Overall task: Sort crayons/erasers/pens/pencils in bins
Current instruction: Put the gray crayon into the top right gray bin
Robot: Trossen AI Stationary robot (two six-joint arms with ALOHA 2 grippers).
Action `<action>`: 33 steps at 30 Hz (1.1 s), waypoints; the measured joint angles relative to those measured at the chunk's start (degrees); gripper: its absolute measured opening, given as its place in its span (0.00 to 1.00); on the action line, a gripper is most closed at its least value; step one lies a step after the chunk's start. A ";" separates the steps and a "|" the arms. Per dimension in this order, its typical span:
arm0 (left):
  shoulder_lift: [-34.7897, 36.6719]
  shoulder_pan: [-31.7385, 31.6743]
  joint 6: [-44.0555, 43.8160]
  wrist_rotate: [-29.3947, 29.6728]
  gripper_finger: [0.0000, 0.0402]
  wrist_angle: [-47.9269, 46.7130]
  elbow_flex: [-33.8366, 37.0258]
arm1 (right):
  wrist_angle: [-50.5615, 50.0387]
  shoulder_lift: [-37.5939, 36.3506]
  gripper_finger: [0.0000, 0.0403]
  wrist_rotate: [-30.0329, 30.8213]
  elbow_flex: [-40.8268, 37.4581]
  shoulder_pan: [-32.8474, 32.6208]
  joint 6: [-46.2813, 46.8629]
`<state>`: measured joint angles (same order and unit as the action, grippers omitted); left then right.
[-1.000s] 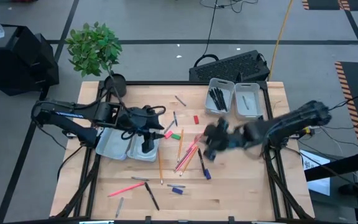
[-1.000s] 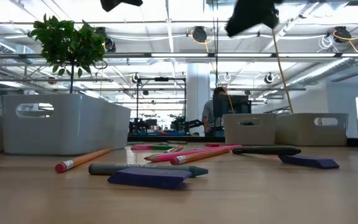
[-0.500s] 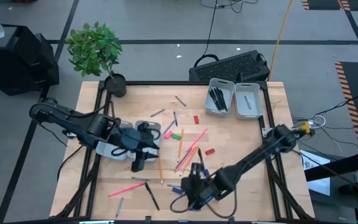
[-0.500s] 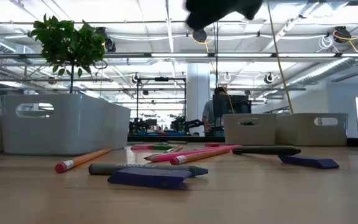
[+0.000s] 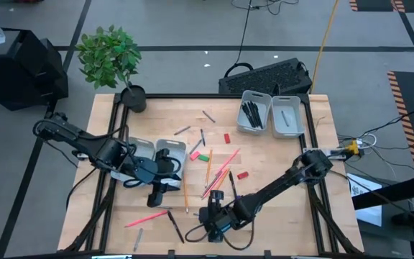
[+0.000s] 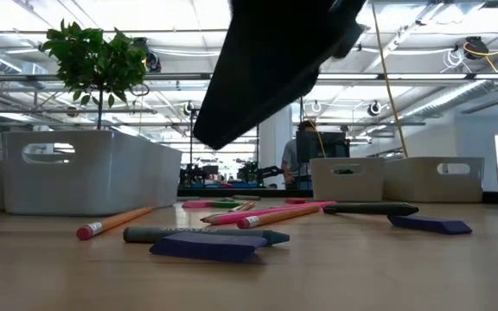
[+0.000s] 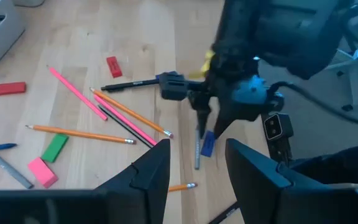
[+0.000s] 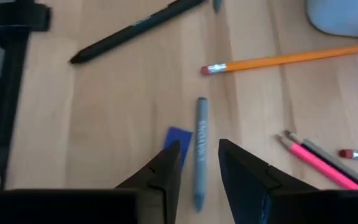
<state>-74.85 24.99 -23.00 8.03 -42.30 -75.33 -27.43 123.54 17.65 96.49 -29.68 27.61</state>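
the right gripper (image 5: 210,219) hangs low over the counter (image 5: 279,201), near its front edge, directly above a blue eraser (image 8: 178,143) and a grey crayon (image 8: 199,149) lying side by side. its fingers (image 8: 244,171) stand apart, empty. the left gripper (image 5: 158,196) sits beside the near pair of bins (image 5: 169,151), fingers (image 7: 151,171) apart and empty. pencils (image 5: 218,176) and pens (image 5: 175,225) lie loose around the crayon. the far bins (image 5: 286,119) hold sorted items.
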 joint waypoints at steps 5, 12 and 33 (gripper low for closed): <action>0.00 0.27 0.00 0.25 0.39 -0.04 0.00 | 4.29 0.07 0.26 -2.97 -2.78 1.63 -1.69; 0.00 1.03 0.04 0.98 0.39 -2.76 0.00 | 9.47 0.07 0.22 -6.85 -7.89 2.00 -1.73; 0.00 3.39 -1.51 2.33 0.39 -4.63 0.00 | 9.34 -0.14 0.09 -8.02 -12.24 1.89 -7.50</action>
<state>-74.85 28.38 -24.51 10.36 -46.94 -75.33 -18.10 123.40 9.63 84.25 -27.79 20.12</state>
